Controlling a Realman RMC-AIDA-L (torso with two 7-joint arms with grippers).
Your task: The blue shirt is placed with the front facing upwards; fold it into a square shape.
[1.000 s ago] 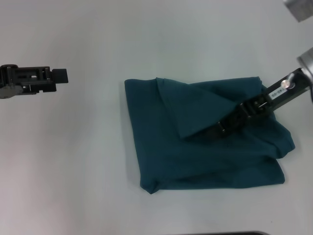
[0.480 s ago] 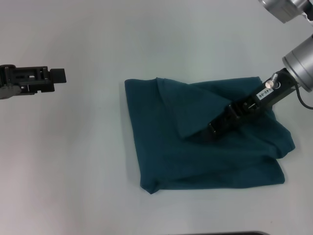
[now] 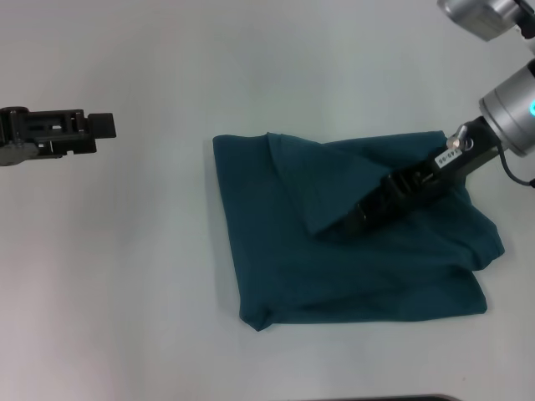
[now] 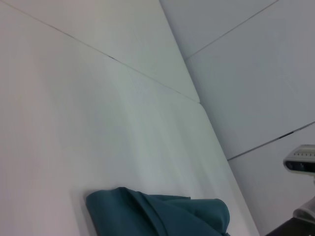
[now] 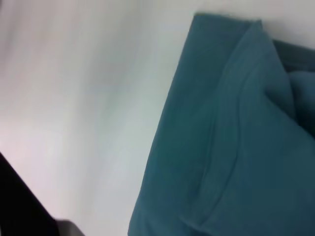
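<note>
Item: the blue shirt (image 3: 334,251), laid as a rough, rumpled rectangle on the white surface (image 3: 125,267), right of centre. It is judged soft, light and limp, apt to sag and slide; hold is best taken at a folded edge or corner. The right tool (image 3: 355,222) is stretched low across it, tip under a raised flap; its closure cannot be told. The left tool (image 3: 102,127) is held well apart at the left, closure likewise undetermined.

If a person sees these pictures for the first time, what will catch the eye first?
The blue shirt stands out first: a dark teal bundle, roughly folded, lying on the pale table slightly right of centre. The right gripper reaches in from the upper right and is low over the shirt's loose upper flap. The left gripper hangs far to the left, away from the cloth.
</note>
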